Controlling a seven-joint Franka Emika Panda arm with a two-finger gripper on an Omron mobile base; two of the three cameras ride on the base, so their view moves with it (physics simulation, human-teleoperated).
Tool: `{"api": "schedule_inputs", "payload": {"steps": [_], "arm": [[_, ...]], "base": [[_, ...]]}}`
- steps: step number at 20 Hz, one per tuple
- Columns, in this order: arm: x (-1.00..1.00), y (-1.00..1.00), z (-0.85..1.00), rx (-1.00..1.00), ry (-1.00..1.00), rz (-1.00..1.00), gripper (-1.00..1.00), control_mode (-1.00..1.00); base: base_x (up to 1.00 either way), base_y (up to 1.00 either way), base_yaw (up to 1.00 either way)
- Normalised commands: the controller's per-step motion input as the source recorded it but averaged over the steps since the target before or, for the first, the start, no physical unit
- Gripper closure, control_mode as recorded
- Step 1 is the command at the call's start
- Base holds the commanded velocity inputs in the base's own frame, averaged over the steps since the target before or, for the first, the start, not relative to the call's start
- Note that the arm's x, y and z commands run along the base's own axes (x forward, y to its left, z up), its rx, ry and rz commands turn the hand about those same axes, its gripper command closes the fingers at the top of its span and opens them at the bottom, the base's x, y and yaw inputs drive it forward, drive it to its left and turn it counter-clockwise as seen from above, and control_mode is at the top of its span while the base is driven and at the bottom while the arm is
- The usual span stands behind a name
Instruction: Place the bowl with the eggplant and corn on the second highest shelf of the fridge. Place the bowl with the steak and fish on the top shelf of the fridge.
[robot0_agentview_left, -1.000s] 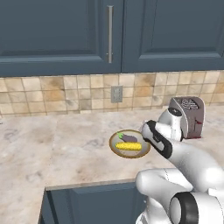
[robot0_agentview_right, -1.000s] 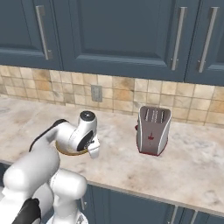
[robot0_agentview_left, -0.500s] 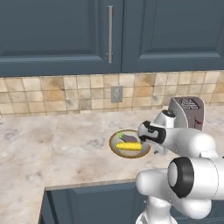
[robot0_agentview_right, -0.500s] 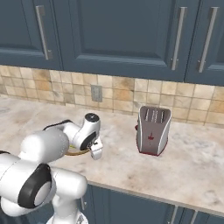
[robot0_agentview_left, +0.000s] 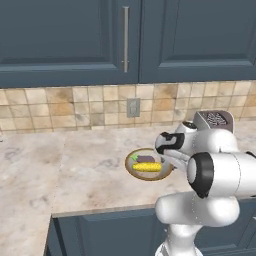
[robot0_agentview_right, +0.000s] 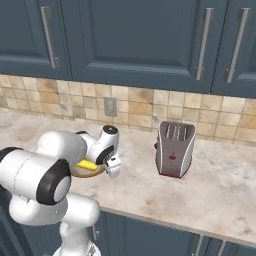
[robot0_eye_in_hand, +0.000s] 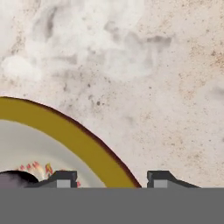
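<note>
A brown-rimmed bowl (robot0_agentview_left: 131, 169) sits on the marble counter and holds the yellow corn (robot0_agentview_left: 147, 167) and the dark eggplant (robot0_agentview_left: 145, 159). My gripper (robot0_agentview_left: 169, 161) is down at the bowl's right rim. In the hand view the gripper (robot0_eye_in_hand: 111, 179) is open, and the bowl's rim (robot0_eye_in_hand: 74, 133) runs between its two fingertips (robot0_eye_in_hand: 64, 178), one inside the bowl and one outside over the counter. From the right base view the corn (robot0_agentview_right: 87, 164) peeks out beside the gripper (robot0_agentview_right: 113, 168). The fridge, steak and fish are out of view.
A silver toaster (robot0_agentview_right: 173, 150) stands on the counter to the right of the bowl, close behind my arm (robot0_agentview_left: 220, 170). Blue-grey wall cabinets (robot0_agentview_left: 125, 40) hang above a tiled backsplash with an outlet (robot0_agentview_left: 133, 107). The counter's front edge (robot0_agentview_left: 100, 211) lies just below the bowl.
The hand has shifted only slightly at the bowl's right rim. The bowl has barely moved, but the eggplant in it has shifted slightly left.
</note>
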Motion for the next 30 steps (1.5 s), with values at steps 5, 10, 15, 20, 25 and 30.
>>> {"api": "schedule_inputs", "payload": {"steps": [5,10,15,20,25,30], "arm": [[-0.10,0.00,0.00,0.00,-0.07,0.00,1.00,-1.00],[-0.38,0.08,0.31,0.00,-0.26,-0.01,1.00,-1.00],[-0.62,0.11,0.53,0.00,-0.33,-0.06,1.00,-1.00],[-0.85,0.06,0.79,0.00,-0.29,-0.21,1.00,-1.00],[-0.98,0.02,1.00,0.09,-0.21,-0.30,1.00,-1.00],[-0.99,0.00,0.90,0.33,-0.07,-0.18,1.00,-1.00]], "base": [[0.00,0.00,0.00],[0.00,0.00,0.00],[0.00,0.00,0.00],[0.00,0.00,0.00],[0.00,0.00,0.00],[0.00,0.00,0.00]]}}
